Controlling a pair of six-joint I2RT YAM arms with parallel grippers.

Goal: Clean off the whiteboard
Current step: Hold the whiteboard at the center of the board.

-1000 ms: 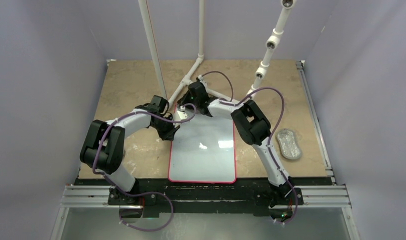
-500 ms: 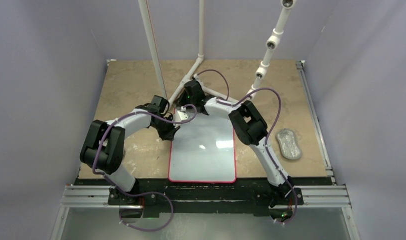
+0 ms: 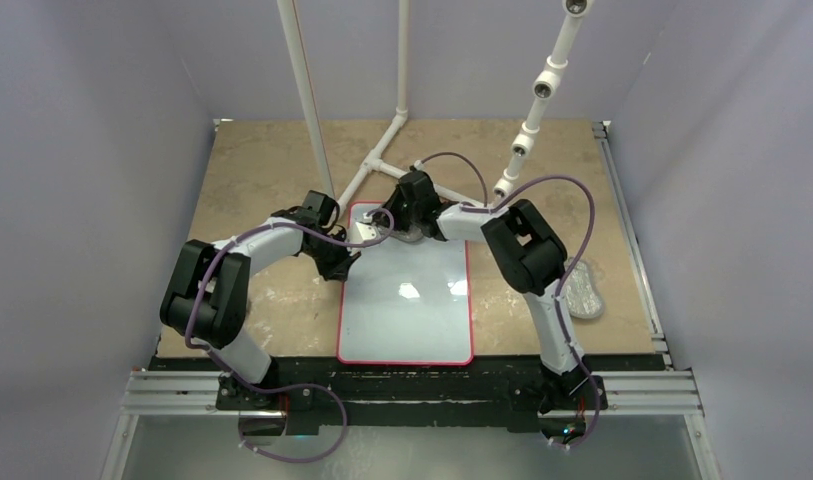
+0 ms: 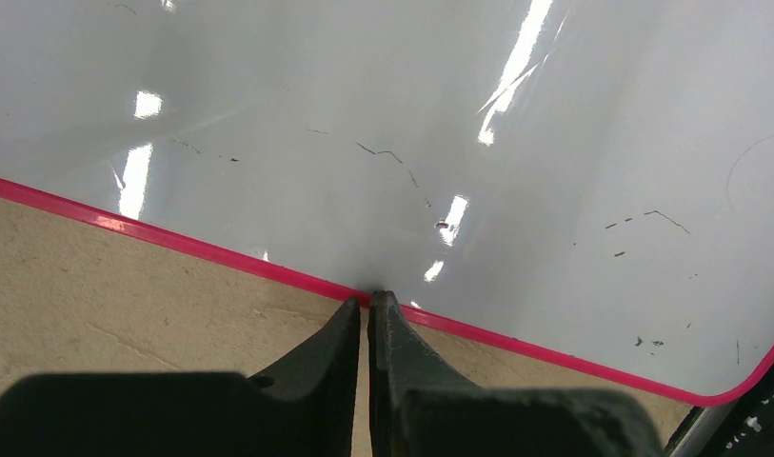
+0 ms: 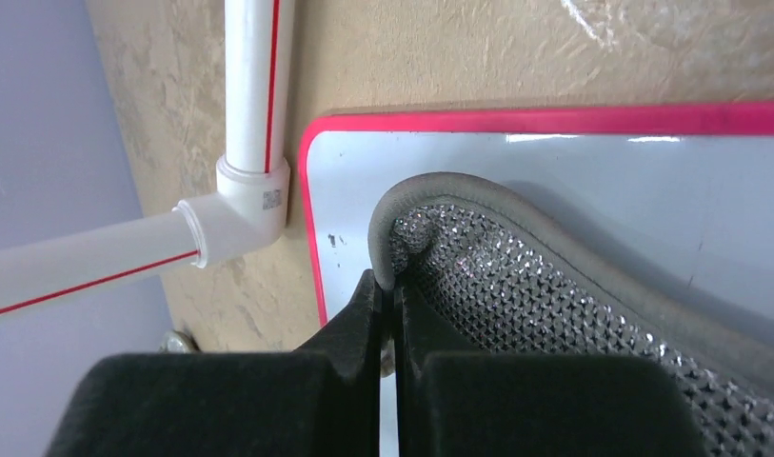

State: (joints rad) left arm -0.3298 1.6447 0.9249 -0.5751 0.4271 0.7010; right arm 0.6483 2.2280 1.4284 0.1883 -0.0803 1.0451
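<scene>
The whiteboard (image 3: 407, 300) lies flat in the middle of the table, glossy white with a red border. Faint black marks (image 4: 387, 154) show on the whiteboard (image 4: 516, 114) in the left wrist view. My left gripper (image 3: 345, 268) (image 4: 367, 300) is shut, its tips touching the board's red left edge. My right gripper (image 3: 412, 228) (image 5: 392, 286) is shut on the rim of a grey pad with a glittery mesh face (image 5: 554, 305). That pad rests on the whiteboard (image 5: 602, 181) near its far left corner.
A white PVC pipe frame (image 3: 382, 160) (image 5: 249, 86) stands just beyond the board's far edge. Another grey-silver pad (image 3: 586, 292) lies on the table at the right, partly behind my right arm. Purple walls close in both sides; a metal rail (image 3: 412, 395) runs along the near edge.
My right gripper has slid the pad to the right and slightly nearer along the board's far edge. The left arm has stayed in place at the board's left edge.
</scene>
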